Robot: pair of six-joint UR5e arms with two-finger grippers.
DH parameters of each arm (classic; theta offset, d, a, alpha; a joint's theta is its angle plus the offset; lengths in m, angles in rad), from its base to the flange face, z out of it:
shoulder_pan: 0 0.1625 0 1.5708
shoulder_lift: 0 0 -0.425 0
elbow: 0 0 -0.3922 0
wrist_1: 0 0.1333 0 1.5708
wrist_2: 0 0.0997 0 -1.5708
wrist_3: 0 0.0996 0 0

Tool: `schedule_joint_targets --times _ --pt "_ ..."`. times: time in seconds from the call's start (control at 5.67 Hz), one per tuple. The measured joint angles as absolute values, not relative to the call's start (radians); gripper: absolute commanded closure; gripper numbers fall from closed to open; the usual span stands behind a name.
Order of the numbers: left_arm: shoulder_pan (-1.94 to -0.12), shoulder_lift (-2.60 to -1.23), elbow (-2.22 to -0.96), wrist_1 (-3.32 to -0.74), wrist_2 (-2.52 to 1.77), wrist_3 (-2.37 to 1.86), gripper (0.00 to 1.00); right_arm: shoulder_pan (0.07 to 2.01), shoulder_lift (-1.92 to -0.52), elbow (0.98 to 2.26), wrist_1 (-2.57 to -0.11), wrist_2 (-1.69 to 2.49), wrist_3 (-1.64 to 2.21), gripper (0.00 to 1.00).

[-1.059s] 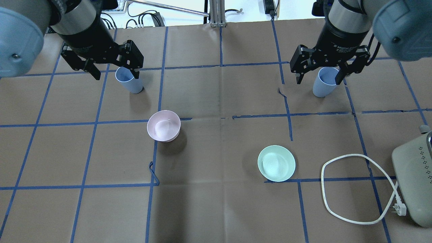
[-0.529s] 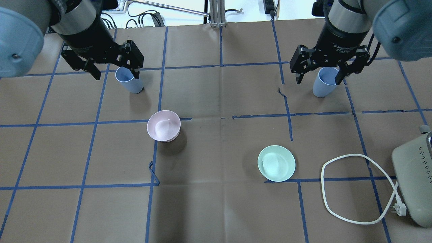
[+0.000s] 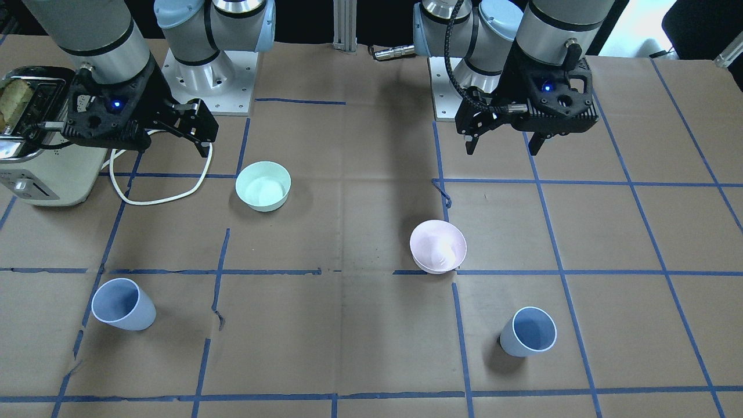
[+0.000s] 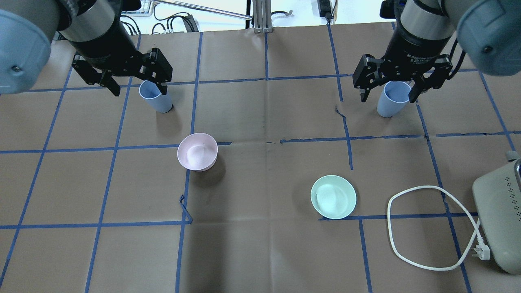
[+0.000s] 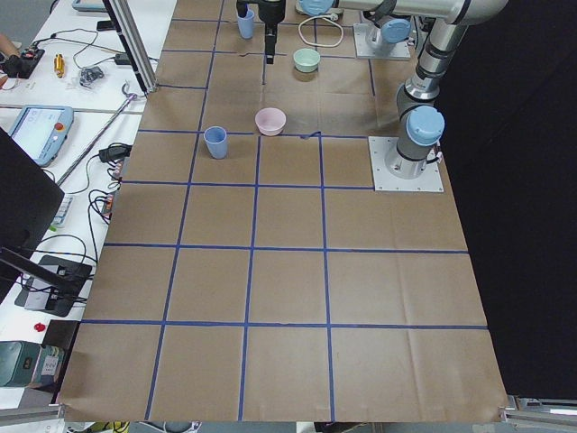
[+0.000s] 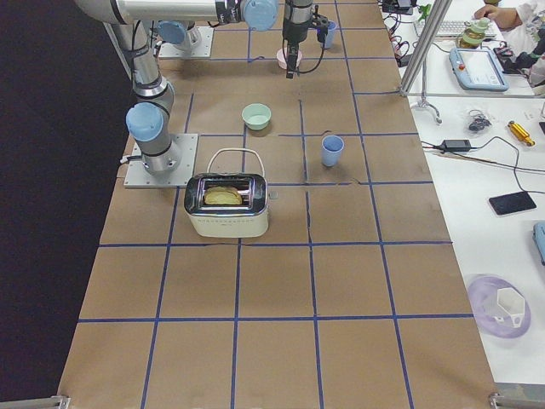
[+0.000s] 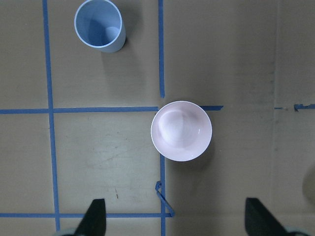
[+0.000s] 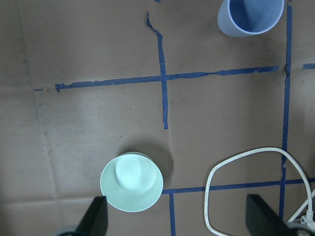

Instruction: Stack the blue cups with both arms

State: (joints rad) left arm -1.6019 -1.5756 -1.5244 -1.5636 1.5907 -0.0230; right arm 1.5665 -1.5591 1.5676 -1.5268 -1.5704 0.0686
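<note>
Two pale blue cups stand upright on the brown paper, far apart. The left cup also shows in the front view and the left wrist view. The right cup also shows in the front view and the right wrist view. My left gripper is open and empty, high above the table and short of its cup. My right gripper is open and empty, likewise high and short of its cup.
A pink bowl sits near the left cup. A mint-green bowl sits nearer the right side. A toaster with a looped white cable stands at the right edge. Blue tape lines grid the paper.
My right gripper has barely moved above its cup. My left gripper has hardly moved. Both stay open; cups and bowls are unmoved.
</note>
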Motion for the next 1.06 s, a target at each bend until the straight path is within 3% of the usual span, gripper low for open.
schedule_joint_targets --times 1.06 --pt "-1.597 -1.613 -1.504 -1.55 1.581 -0.02 0.01 1.565 -1.553 1.566 -1.544 -1.564 0.062 0.0"
